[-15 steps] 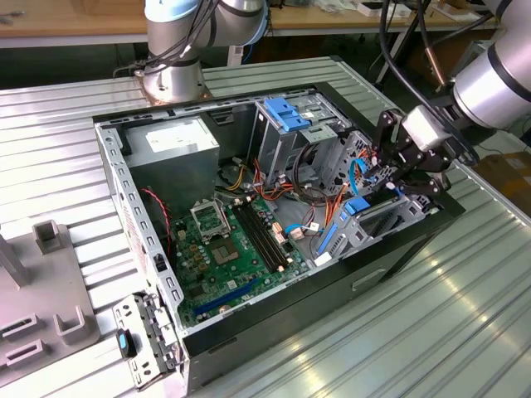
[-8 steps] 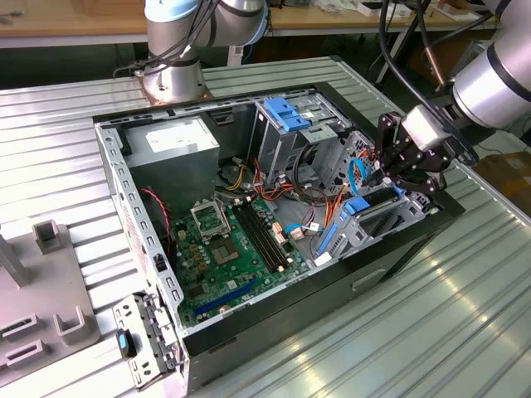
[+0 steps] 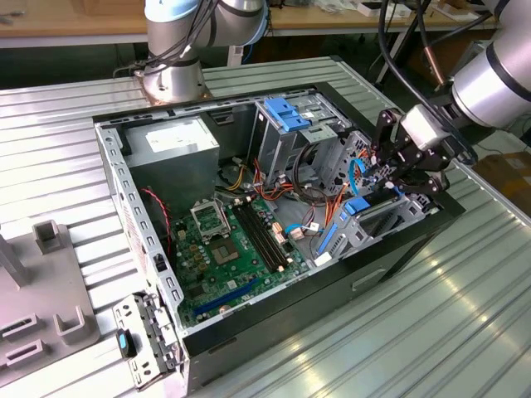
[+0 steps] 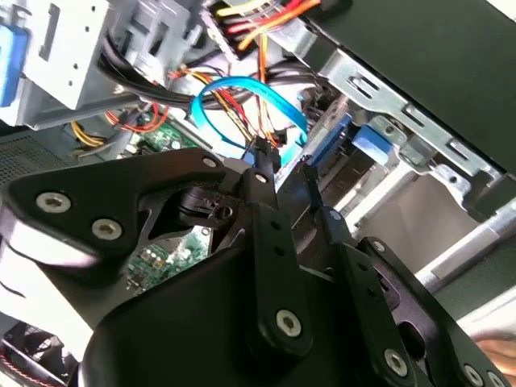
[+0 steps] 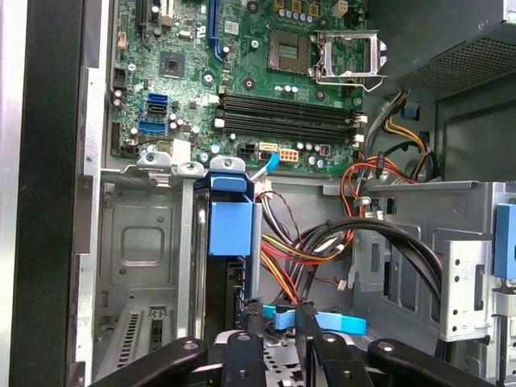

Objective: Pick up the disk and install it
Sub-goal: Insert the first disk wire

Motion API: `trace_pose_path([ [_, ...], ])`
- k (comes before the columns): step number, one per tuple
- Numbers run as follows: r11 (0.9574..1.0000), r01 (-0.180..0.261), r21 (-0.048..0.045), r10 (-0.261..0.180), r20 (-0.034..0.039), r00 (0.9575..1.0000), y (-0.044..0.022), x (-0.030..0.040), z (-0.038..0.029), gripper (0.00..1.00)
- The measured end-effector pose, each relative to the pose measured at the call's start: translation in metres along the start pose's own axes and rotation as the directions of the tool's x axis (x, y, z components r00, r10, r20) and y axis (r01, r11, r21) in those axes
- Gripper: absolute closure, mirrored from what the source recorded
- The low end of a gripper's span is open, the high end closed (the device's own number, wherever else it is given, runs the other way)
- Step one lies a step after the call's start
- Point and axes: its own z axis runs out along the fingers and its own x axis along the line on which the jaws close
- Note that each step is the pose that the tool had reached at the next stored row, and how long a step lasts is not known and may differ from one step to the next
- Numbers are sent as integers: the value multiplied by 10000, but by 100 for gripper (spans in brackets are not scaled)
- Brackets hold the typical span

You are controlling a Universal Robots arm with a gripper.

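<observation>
- The arm [image 3: 498,79] reached in from the exterior view's right. Its wrist was tipped down over the end of the open computer case [image 3: 124,191] that lay on the ribbed metal table [image 3: 431,332].
- Another arm's base [image 3: 170,75] stood on the table behind the case, beyond the power supply [image 3: 170,145].
- The gripper [image 3: 398,184] pointed down into the drive bay at that end of the case, with its black linkages spread above the sheet-metal wall.
- In both wrist views the gripper [image 5: 278,334] [image 4: 286,169] had its two fingers a narrow gap apart. Nothing was clamped between them, and cables showed through the gap.
- The disk [image 3: 358,207] sat in the drive bay, just below and beside the gripper, with its blue frame showing against the grey metal.
- In the first wrist view the disk [image 5: 230,226] stood on edge in a slot of the bay, near the fingertips but apart from them. Its blue tab was toward the motherboard [image 5: 242,81].
- A thin blue cable [image 5: 339,322] ran just behind the fingertips. In the second wrist view it [image 4: 234,89] looped over bundled red, yellow and orange wires.
- A ribbed light-blue bracket [image 3: 286,116] sat on top of the drive cage, well apart from the gripper.
</observation>
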Motion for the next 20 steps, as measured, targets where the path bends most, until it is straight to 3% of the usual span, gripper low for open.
trace_pose_path([
  [1,10000,12,17,-12,227,9997,0,0,1,70],
  [2,10000,12,19,-12,241,9997,0,0,0,70],
  [7,10000,12,19,-13,246,9997,1,0,0,71],
  [9,10000,12,19,-13,247,9997,0,0,0,84],
  [16,10000,12,19,-13,251,9997,1,0,0,84],
  [17,10000,12,19,-12,237,9997,1,0,0,84],
  [20,10000,6,12,-6,86,10000,2,-14,-43,84],
])
